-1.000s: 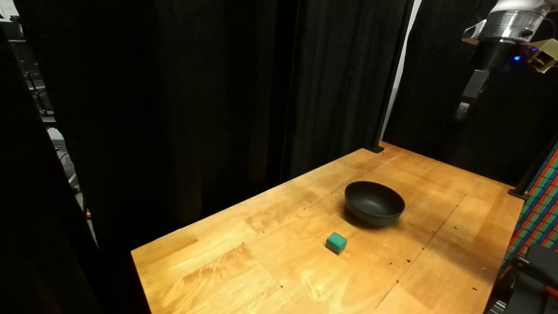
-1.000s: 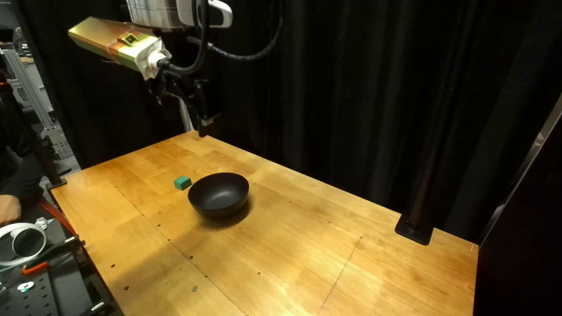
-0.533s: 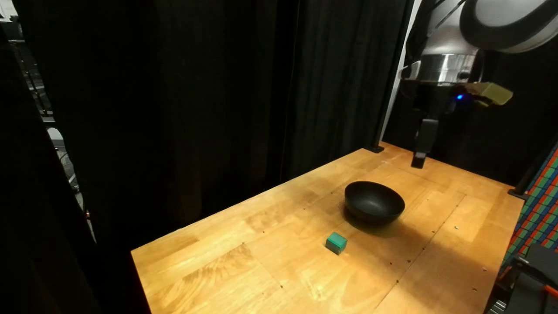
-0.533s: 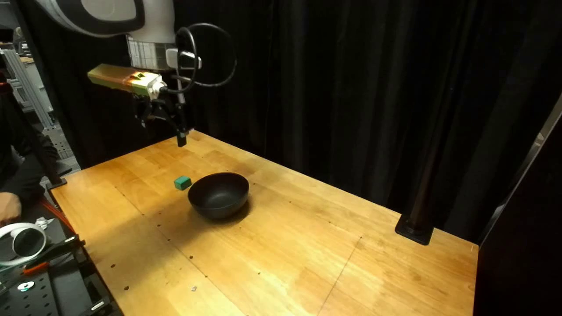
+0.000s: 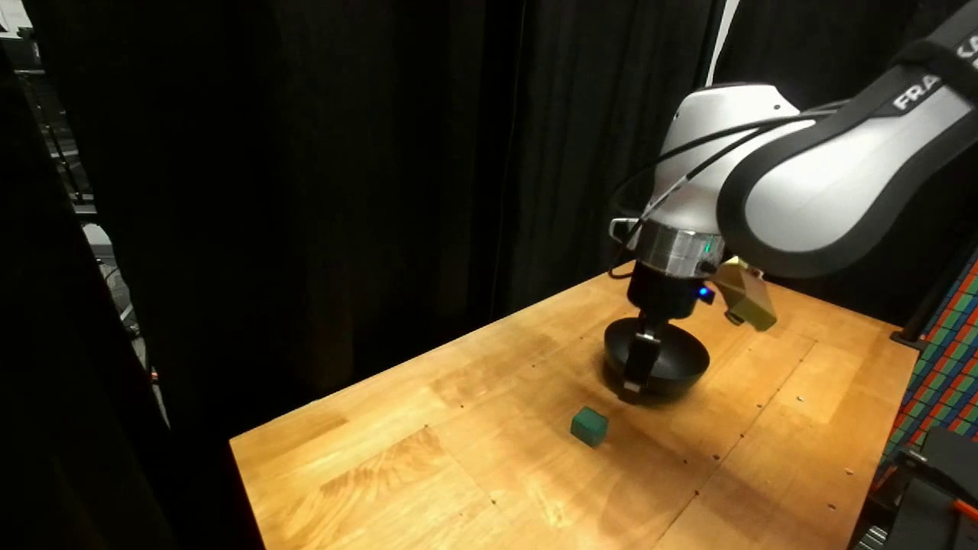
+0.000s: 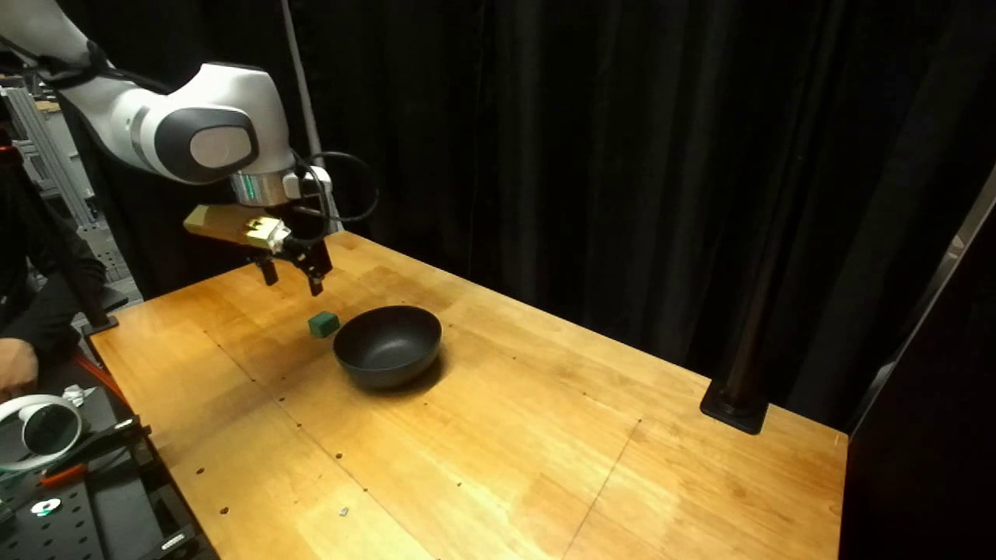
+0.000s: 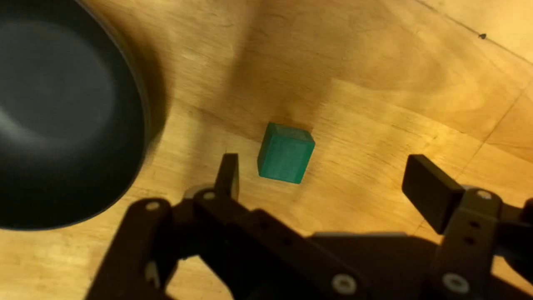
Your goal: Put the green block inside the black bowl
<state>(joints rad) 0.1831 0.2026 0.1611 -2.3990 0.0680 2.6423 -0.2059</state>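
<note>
The small green block sits on the wooden table in both exterior views [image 5: 589,426] [image 6: 324,324], close beside the black bowl [image 6: 389,350] and apart from it. The bowl also shows in an exterior view [image 5: 685,363], partly hidden behind a finger. My gripper [image 6: 292,283] is open and empty, above the table near the block. In the wrist view the gripper's fingers [image 7: 322,171] are wide apart. The block [image 7: 286,156] shows between and slightly beyond the fingertips, nearer the left finger. The bowl [image 7: 62,166] fills the left side, just left of that finger.
The wooden table [image 6: 529,435] is bounded by black curtains at the back. Black posts [image 6: 735,404] stand at its edges. A side stand with tools and a white headset-like item [image 6: 47,428] is beside the table. A person's hand shows there too.
The arm has come down from high above the table and moved toward the block, with the gripper now low near block and bowl. The block and bowl have not moved.
</note>
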